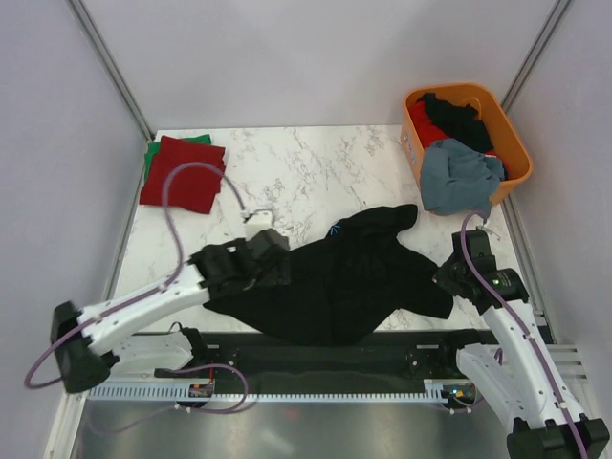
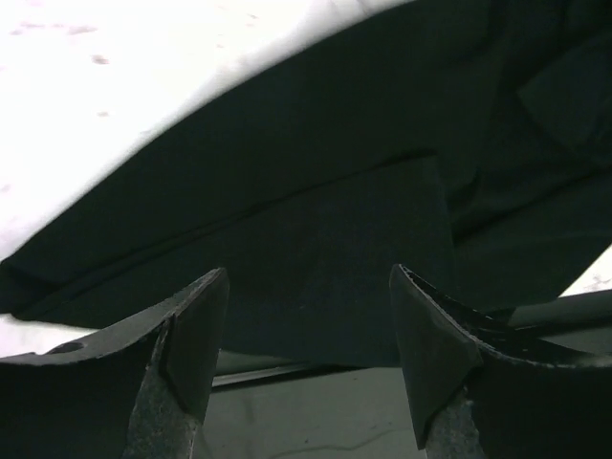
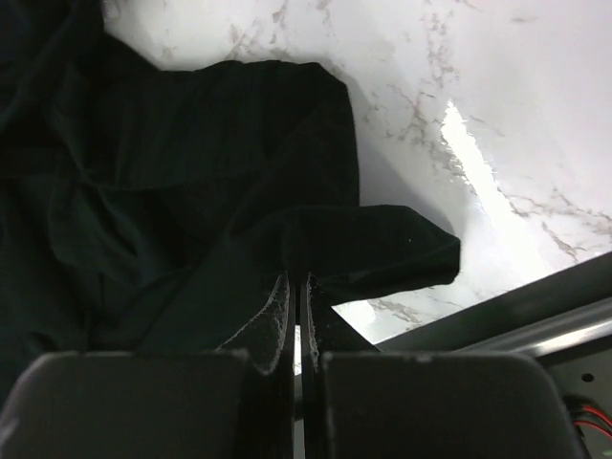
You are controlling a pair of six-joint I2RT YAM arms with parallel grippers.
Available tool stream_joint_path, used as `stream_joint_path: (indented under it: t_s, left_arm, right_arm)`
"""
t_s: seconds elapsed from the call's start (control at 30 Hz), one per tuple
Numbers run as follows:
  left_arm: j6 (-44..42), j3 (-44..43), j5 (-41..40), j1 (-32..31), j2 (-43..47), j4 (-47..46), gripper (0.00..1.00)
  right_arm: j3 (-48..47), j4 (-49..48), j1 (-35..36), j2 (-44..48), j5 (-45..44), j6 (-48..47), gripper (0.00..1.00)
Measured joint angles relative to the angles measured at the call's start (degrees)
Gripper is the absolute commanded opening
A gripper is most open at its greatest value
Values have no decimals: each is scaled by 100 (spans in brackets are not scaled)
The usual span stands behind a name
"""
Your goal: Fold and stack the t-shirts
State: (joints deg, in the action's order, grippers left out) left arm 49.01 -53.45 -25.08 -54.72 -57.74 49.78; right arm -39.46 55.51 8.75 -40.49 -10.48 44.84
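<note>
Our left arm (image 1: pixel 143 311) reaches low from its base, slanting up and rightward across the table (image 1: pixel 306 163). Its wrist is tipped down, so the left pincer (image 1: pixel 279 270) hangs just over the left edge of the black shirt (image 1: pixel 354 277). In the wrist view the left pincer (image 2: pixel 306 330) stands wide apart and holds nothing. The black shirt (image 2: pixel 316 210) spreads ahead of and beneath its tips, with the cloth's edge running off to the pincer's left onto bare marble. Our right arm (image 1: pixel 521 335) rises steeply from its base and folds over at the elbow, wrist pointing down and leftward, so the right pincer (image 1: pixel 446 280) meets the shirt's right end. From its own camera the right pincer (image 3: pixel 298 287) is pressed together on a raised fold of the black shirt (image 3: pixel 191 172). The rest of the cloth lies crumpled ahead and to its left, with white table (image 3: pixel 497 115) ahead to its right. The shirt lies rumpled between the two pincers, with a tiny light-blue mark (image 1: pixel 335 229) at its far edge. Well beyond the left pincer, a folded red shirt (image 1: pixel 182 174) lies on a green shirt (image 1: pixel 149 158). Beyond the right pincer stands the basket (image 1: pixel 519 143), with a grey-blue shirt (image 1: pixel 459 177) draped over its near rim.
</note>
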Motion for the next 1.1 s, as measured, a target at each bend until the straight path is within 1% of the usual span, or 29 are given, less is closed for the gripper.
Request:
stream_joint_path:
  t_s: [0.07, 0.17, 0.23, 0.43, 0.53, 0.67, 0.77, 0.8, 0.83, 0.87, 0.97, 1.0, 1.03, 1.07, 1.1]
  left_arm:
    - [-96, -216, 70, -247, -907, -280, 73]
    - [-223, -442, 234, -433, -1779, -538, 72]
    - [-282, -581, 317, -452, -2168, -695, 72]
    - [-382, -809, 490, -479, -2933, -1147, 76]
    - [-411, -898, 595, -494, -3193, -1296, 76]
    - [-455, -1095, 645, -529, -3633, -1460, 72]
    - [-485, -1189, 693, -553, -3884, -1495, 65]
    - [-496, -1209, 706, -555, -3960, -1508, 60]
    - [-498, -1222, 710, -557, -4026, -1521, 59]
    - [-509, -1233, 713, -557, -4089, -1523, 54]
    - [-525, -1241, 706, -557, -4192, -1526, 48]
    - [-522, -1244, 704, -557, -4216, -1526, 41]
    - [-518, -1244, 693, -557, -4232, -1523, 38]
    - [-525, -1244, 678, -557, -4234, -1521, 32]
    - [-527, -1246, 656, -557, -4234, -1519, 30]
  right_arm:
    - [35, -131, 0, -33, 101, -4, 0]
    - [90, -251, 0, -17, 197, -9, 0]
    - [160, -323, 0, -4, 258, -9, 0]
    - [345, -448, 0, -4, 352, -15, 0]
    - [382, -503, 0, -9, 422, -13, 0]
    - [400, -577, 0, -61, 457, -15, 0]
    - [413, -601, 0, -85, 470, -24, 0]
    - [420, -616, 0, -83, 472, -28, 0]
    - [422, -621, 0, -85, 472, -31, 0]
    - [428, -634, 0, -85, 472, -33, 0]
    - [452, -671, 0, -87, 490, -35, 0]
    - [455, -671, 0, -87, 494, -35, 0]
    - [455, -680, 0, -87, 498, -37, 0]
    - [455, -686, 0, -87, 511, -37, 0]
    - [455, -691, 0, -90, 518, -39, 0]
